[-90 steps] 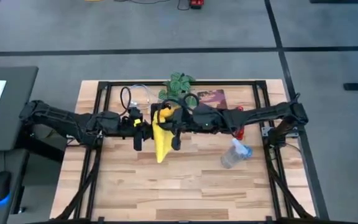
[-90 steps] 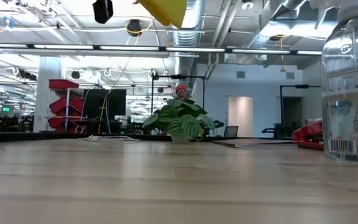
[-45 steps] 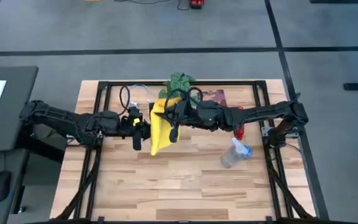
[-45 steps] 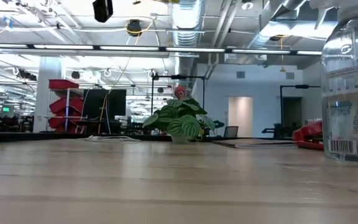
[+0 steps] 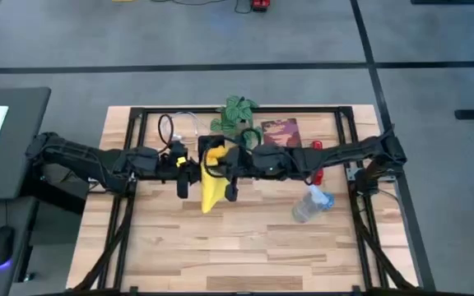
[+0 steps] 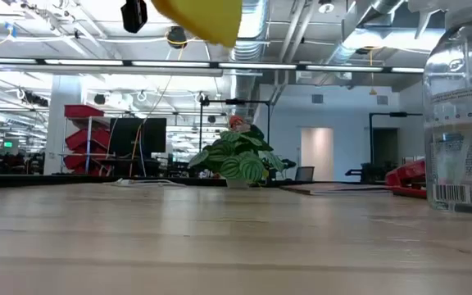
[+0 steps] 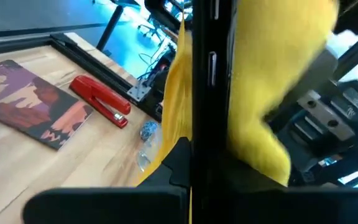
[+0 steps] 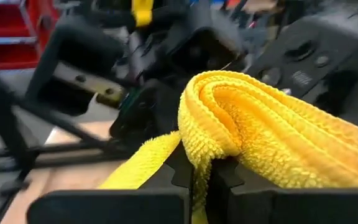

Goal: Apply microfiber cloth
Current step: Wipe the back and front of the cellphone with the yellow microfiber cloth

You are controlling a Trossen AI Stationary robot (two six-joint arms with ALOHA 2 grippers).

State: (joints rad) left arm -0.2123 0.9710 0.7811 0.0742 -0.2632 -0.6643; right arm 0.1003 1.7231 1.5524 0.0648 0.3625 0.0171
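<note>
The microfiber cloth (image 5: 210, 185) is clenched in the right gripper (image 5: 230, 182) and hangs clear of the table (image 5: 245, 238), presumably to wipe the thin black device in the left gripper. The left gripper (image 5: 184, 179) is held just beside it; its jaws are closed on the device.

The high view looks straight down on the whole pale wooden slatted table (image 5: 245, 238). The low view sits at table-top height, very near the clear plastic bottle (image 6: 464, 115), facing level across the boards towards the green leafy potted plant (image 6: 238, 157) at the far edge, which both views share (image 5: 235, 109). Each wrist camera looks forward at close range along its own arm's fingers into the bright yellow microfiber cloth (image 8: 260, 130), also seen from above (image 5: 211, 182).
</note>
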